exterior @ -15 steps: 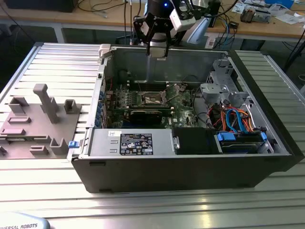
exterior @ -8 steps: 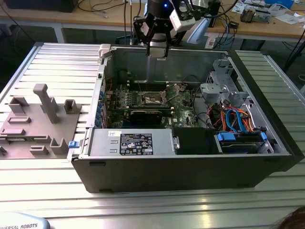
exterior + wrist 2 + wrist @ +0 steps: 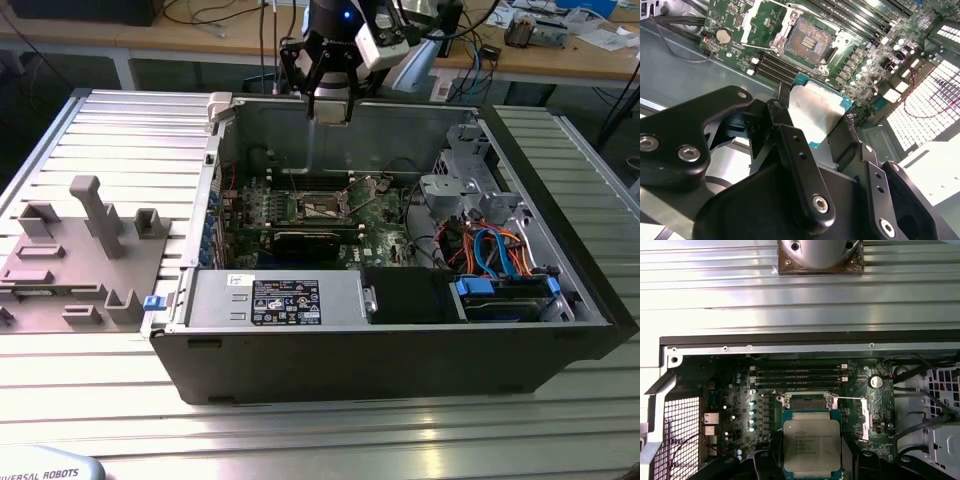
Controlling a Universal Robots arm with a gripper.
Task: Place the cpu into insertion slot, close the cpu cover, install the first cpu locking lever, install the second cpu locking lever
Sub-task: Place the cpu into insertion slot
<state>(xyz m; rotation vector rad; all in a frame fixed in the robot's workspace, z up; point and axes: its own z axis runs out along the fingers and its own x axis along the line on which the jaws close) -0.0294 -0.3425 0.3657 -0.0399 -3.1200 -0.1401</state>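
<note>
Jaws of the black gripper (image 3: 815, 117) are closed on the flat square cpu with dull silver top (image 3: 812, 447). In the exterior view the gripper hangs at upper centre. The dark square metal-rimmed insertion slot (image 3: 325, 207) lies straight below it in the frame, well apart and uncovered.

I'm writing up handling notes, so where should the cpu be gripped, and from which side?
Pinch the cpu by two opposite edges, coming down over its flat silver top, as the gripper does now. It is a thin flat square, so the edges give the only purchase.
</note>
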